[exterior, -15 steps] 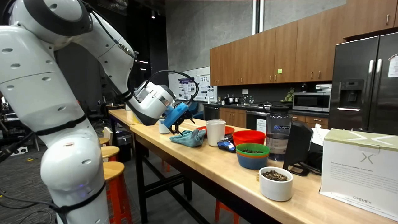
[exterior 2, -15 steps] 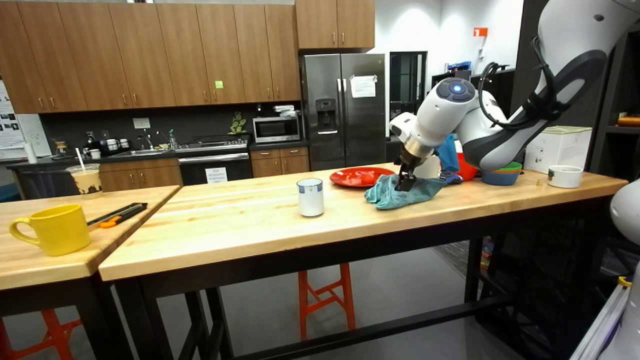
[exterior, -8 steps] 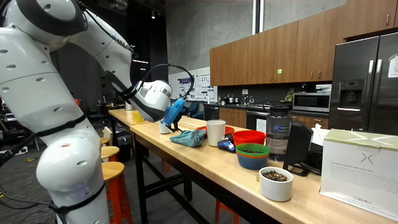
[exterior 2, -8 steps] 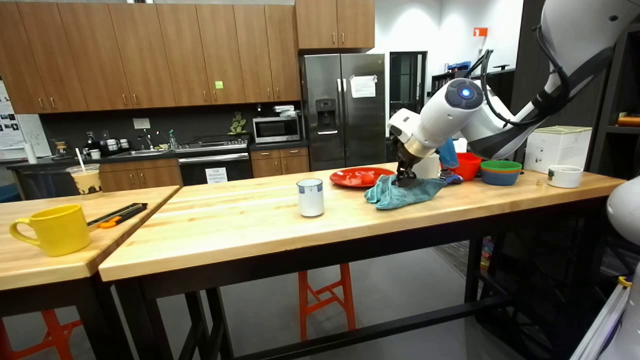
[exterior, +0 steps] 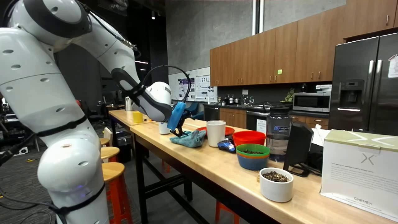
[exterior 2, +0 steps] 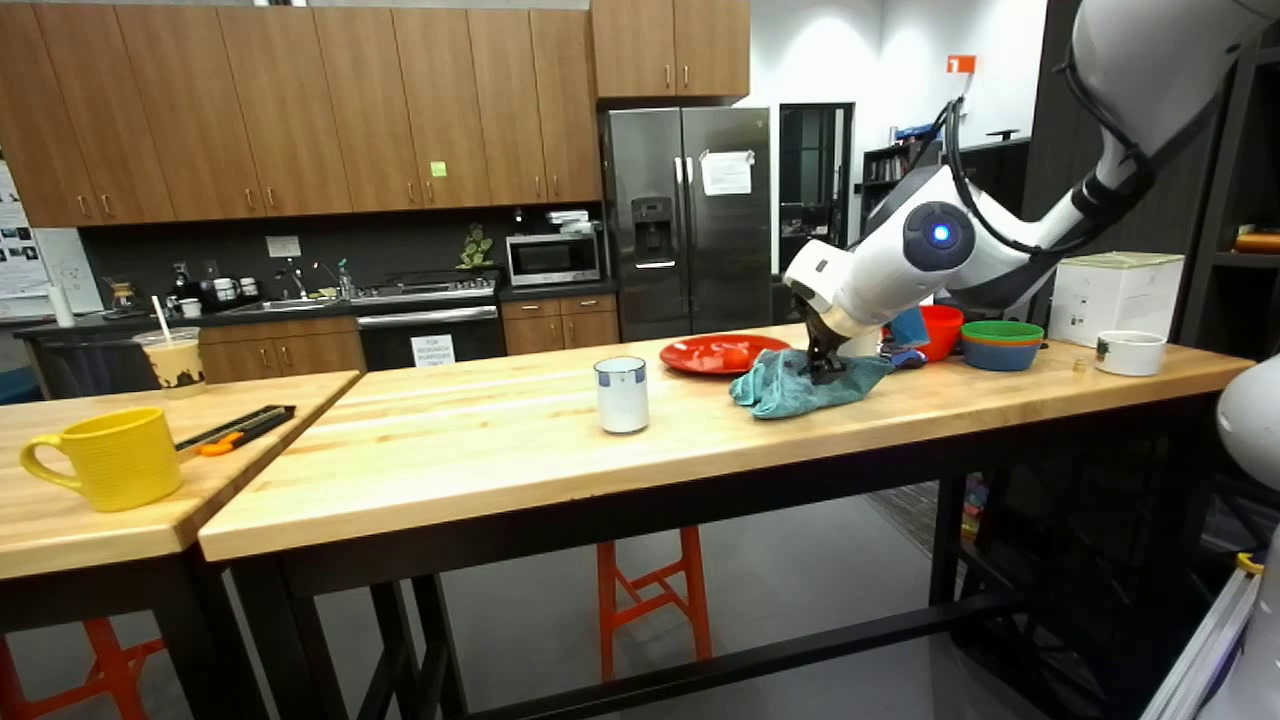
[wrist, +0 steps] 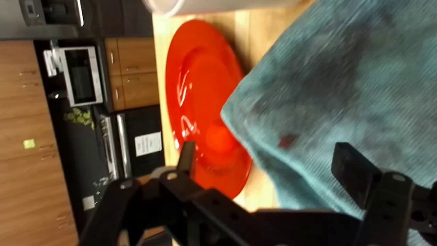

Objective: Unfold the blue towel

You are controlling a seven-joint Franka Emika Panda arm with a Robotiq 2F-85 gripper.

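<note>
The blue-green towel (exterior: 189, 139) lies crumpled and folded on the wooden table; it also shows in an exterior view (exterior 2: 800, 392). In the wrist view the towel (wrist: 321, 112) fills the right side, with a folded edge slanting down between the fingers. It has a small dark red spot. My gripper (wrist: 266, 153) is open, its fingers wide apart. One finger (wrist: 187, 159) stands over the red plate's side, the other (wrist: 351, 171) over the towel. In both exterior views the gripper (exterior: 178, 134) is low at the towel (exterior 2: 826, 376); contact is unclear.
A red plate (exterior 2: 705, 352) with a red item lies behind the towel. A tall white cup (exterior: 215, 132) stands close beside the towel. A white-blue cup (exterior 2: 622, 398), a red bowl (exterior: 248, 137), stacked bowls (exterior: 252, 158) and a bottle (exterior: 277, 137) stand on the table.
My wrist has turned and tilted, and the gripper has shifted slightly across the towel towards the bowls. The towel has not visibly moved.
</note>
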